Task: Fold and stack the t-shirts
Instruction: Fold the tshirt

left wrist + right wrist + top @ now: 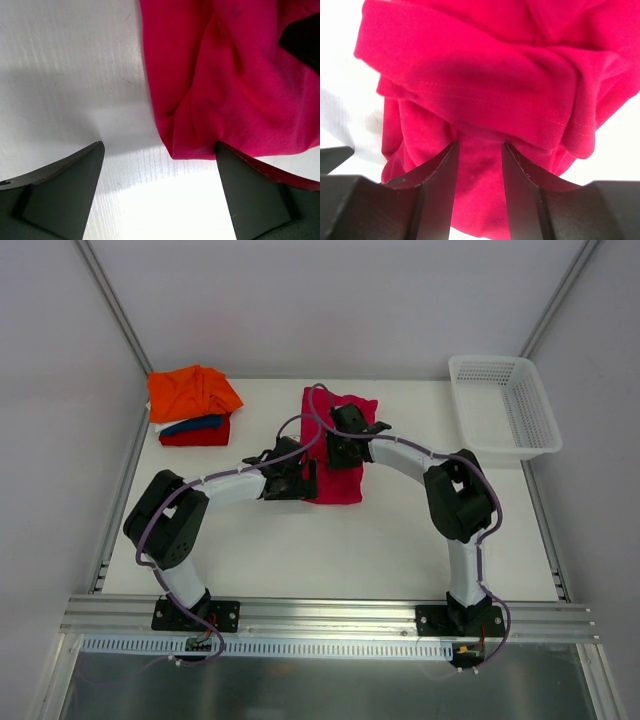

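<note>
A magenta-pink t-shirt [355,405] lies folded into a long strip at the middle of the table. My right gripper [342,452] sits on top of it. In the right wrist view its fingers [440,175] are part open over the pink cloth [485,65], which folds just beyond the fingertips. My left gripper [303,480] is low at the strip's left near corner, jaws wide open over the table [159,150], with the shirt's corner [225,75] between its fingers. A folded stack at the back left has an orange t-shirt [192,392] over dark blue [195,424] and red [195,437].
A white mesh basket [487,358] stands at the back right corner. Grey walls close in the table behind and at both sides. The dark body of the right gripper [305,40] shows at the top right of the left wrist view.
</note>
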